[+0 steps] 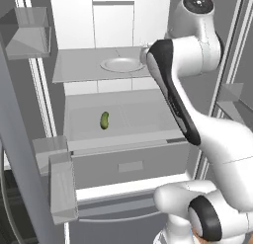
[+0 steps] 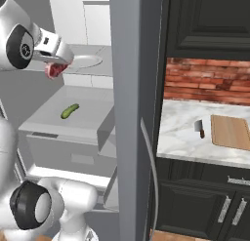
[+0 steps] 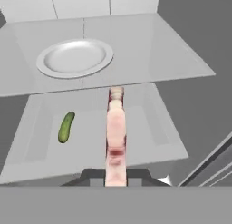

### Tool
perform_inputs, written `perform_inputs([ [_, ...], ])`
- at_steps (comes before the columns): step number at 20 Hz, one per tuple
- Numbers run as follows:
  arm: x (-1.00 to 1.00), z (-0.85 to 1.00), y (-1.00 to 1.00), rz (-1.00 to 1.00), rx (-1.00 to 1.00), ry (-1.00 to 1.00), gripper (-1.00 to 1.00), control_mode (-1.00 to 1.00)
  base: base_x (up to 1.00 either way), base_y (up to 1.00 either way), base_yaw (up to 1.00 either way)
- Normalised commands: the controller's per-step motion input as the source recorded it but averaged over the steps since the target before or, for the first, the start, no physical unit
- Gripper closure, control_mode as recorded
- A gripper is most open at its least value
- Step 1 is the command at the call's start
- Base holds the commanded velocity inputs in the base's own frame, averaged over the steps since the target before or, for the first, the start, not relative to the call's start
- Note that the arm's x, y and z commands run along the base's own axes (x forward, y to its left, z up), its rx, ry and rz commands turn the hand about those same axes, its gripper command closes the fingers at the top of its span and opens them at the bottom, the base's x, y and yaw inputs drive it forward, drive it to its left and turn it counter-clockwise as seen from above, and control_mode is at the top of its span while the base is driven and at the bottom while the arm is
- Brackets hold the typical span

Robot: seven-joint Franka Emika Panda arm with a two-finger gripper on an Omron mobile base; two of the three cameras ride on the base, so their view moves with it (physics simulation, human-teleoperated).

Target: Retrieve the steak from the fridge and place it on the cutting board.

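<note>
- Two shelves are showing inside the open fridge [image 1: 79, 20], one above the other, both pale grey.
- A small green pickle [image 1: 105, 120] is lying on the lower shelf [image 1: 143, 114], towards its left side in the left base view, well apart from everything else.
- A round white plate [image 1: 122, 64] is sitting on the upper shelf [image 1: 74, 65], near the front edge and bare on top.
- The white arm is reaching in from the right of the left base view, its hand hanging just in front of the plate shelf.
- The fingers [image 3: 116, 173] are clamping on the steak [image 3: 116, 132]; in the hand view the meat is standing edge-on between them, a thin pink and red strip reaching out over the lower shelf.
- In the right base view the steak [image 2: 56, 69] is hanging below the hand in the air, in front of the upper shelf and above the lower one, touching neither.
- The grey fridge door [image 2: 132, 113] is standing open edge-on in the middle of the right base view, between the fridge interior and the kitchen.
- To the right of the door, a pale marble surface [image 2: 176, 132] is running under a red brick wall [image 2: 210, 81] and dark cabinets [image 2: 210, 20].
- A cleaver [image 2: 199, 128] is lying on that surface, just beside the left edge of the cutting board [image 2: 232, 131].
- The cutting board is lying flat at the far right, with nothing on it.
</note>
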Motion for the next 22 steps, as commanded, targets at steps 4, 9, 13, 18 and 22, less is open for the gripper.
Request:
perform_inputs([
  [4, -1.00, -0.05, -0.14, 0.11, 0.00, 0.00, 1.00, -1.00, 0.00, 0.00, 0.00],
  [9, -1.00, -0.18, -0.05, 0.10, 0.00, 0.00, 1.00, -1.00, 0.00, 0.00, 0.00],
  [13, -0.95, -0.27, -0.03, 0.07, 0.00, 0.00, 1.00, -1.00, 0.00, 0.00, 0.00],
  [18, -0.78, -0.35, -0.17, 0.02, -0.01, 0.00, 1.00, -1.00, 0.00, 0.00, 0.00],
  [22, -0.26, -0.43, -0.14, 0.00, -0.04, 0.02, 1.00, -1.00, 0.00, 0.00, 0.00],
])
